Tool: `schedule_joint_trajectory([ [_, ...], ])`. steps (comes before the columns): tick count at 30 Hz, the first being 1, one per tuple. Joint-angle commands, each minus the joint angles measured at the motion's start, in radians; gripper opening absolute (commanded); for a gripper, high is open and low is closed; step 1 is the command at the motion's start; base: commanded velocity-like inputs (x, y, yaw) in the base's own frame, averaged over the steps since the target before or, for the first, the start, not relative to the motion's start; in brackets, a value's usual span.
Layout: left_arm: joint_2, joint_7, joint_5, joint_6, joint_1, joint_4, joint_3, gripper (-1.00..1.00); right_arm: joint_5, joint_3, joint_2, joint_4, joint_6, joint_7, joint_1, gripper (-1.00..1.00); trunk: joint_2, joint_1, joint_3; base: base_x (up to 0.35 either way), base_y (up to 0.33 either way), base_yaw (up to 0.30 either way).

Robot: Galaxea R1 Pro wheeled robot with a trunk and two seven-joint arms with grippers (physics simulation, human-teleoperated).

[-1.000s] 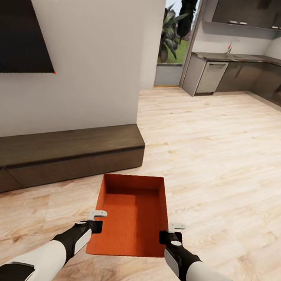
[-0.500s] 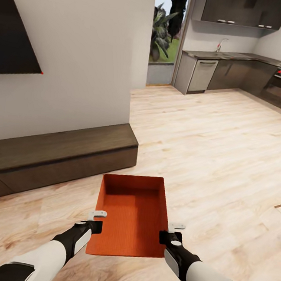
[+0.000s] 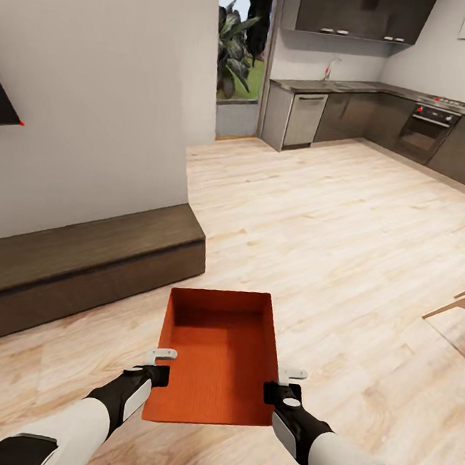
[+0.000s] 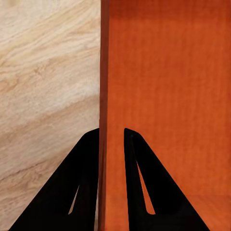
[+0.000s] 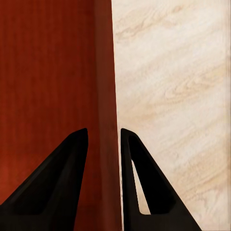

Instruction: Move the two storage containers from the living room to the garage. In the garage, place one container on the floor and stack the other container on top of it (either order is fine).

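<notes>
- One wood-plank floor (image 3: 349,224) runs through the living room to a kitchen with dark cabinets (image 3: 359,12), an oven (image 3: 423,131) and a dishwasher (image 3: 303,118).
- One low dark cabinet (image 3: 77,262) stands along the white wall (image 3: 98,80); a corner of one wall TV (image 3: 0,105) is cut off by the frame's edge.
- One storage container (image 3: 217,357), orange-red and open-topped, is held in the air between the two arms, in front of the robot and above the planks.
- Two grippers: the left gripper (image 4: 111,139) pinches the container's left side wall, one finger inside, one outside; the right gripper (image 5: 103,139) pinches the right side wall likewise.
- Some pale wooden legs (image 3: 463,302) at the right are cut off and hard to identify.
</notes>
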State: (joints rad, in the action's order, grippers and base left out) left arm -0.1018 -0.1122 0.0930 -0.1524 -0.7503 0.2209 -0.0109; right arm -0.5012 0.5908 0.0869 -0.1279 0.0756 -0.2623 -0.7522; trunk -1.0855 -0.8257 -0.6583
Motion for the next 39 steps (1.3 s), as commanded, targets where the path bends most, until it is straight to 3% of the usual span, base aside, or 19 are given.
schedule_joint_trajectory([
  [1,0.002,-0.012,-0.015,-0.007,0.000,0.005,0.005,-1.00,-0.016,-0.016,-0.001,0.004,0.007,-0.014,-0.001,-1.00,-0.001,0.000,-0.001,0.000,0.000,-0.242],
  [39,0.003,-0.012,-0.015,-0.007,0.000,0.003,0.005,-1.00,-0.016,-0.016,-0.001,0.004,0.009,-0.014,-0.001,-1.00,-0.001,0.000,-0.001,0.000,0.000,-0.243],
])
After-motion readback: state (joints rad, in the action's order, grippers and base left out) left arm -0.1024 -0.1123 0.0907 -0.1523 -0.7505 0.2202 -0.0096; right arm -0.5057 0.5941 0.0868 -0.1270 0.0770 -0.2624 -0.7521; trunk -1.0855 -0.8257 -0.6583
